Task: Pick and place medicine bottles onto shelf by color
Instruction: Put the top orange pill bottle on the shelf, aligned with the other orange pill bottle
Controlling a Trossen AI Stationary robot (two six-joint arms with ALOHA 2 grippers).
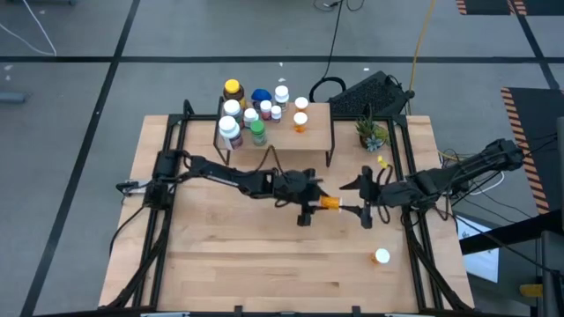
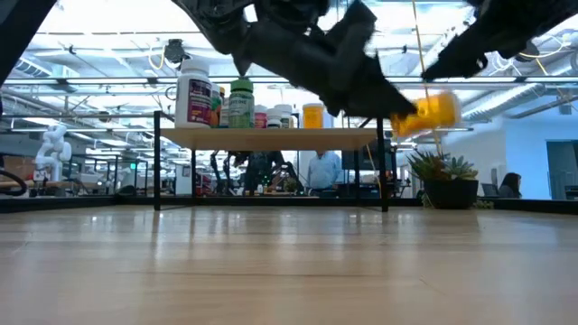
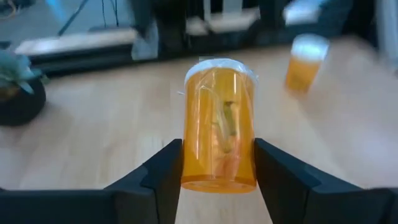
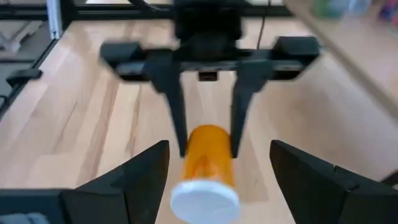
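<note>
Your left end effector [image 1: 310, 203] is clamped on the orange bottle [image 1: 329, 203], held sideways above mid-desk with its white cap pointing at 3 o'clock, and the right end effector [image 1: 365, 197] sits spread wide just off that cap. The grip is near the bottle's base, so a bump from the right fingers could twist it loose. You've still got the shelf [image 1: 317, 121] up at 12 o'clock, and another orange bottle [image 1: 382, 257] waits at 5 o'clock.

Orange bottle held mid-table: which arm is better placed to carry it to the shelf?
Left, probably. The left gripper is clamped on the orange bottle, lifted off the table, near the shelf. The right gripper faces it open, holding nothing.
</note>
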